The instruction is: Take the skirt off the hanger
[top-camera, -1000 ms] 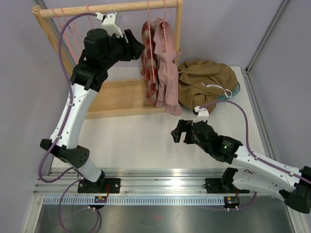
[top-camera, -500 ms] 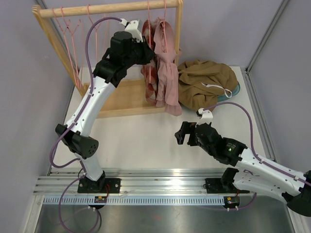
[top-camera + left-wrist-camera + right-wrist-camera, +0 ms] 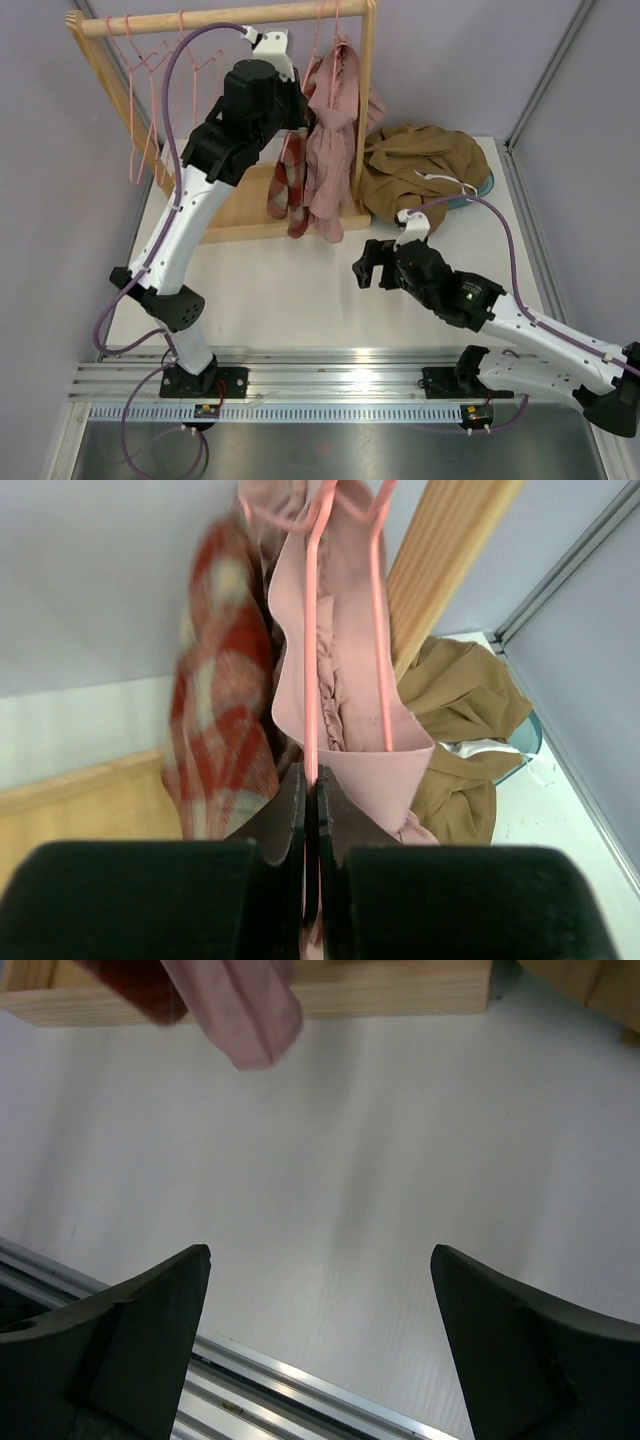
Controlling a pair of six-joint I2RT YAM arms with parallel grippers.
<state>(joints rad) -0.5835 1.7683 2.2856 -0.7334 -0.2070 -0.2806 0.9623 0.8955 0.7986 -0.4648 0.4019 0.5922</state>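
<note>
Top external view, from the left: empty pink hangers (image 3: pixel 150 65) dangle from the wooden rack (image 3: pixel 200 18) in the upper left of the frame. My left arm reaches up beside them to the middle of the rail. My left jaws are pinched fully shut on the wire of a pink hanger (image 3: pixel 322 30); the left wrist view shows that wire running straight up from between them. A red plaid cloth (image 3: pixel 285 190) hangs on that hanger, touching the pink skirt (image 3: pixel 330 160). The skirt is draped over the next hanger to the right and trails down in front of the rack's wooden base. Right of the rack's post, a brown garment (image 3: pixel 420 170) lies heaped in the upper right. Lower and right of centre, my right jaws stand spread wide with nothing between them, over bare white counter (image 3: pixel 300 290), well apart from the skirt.
</note>
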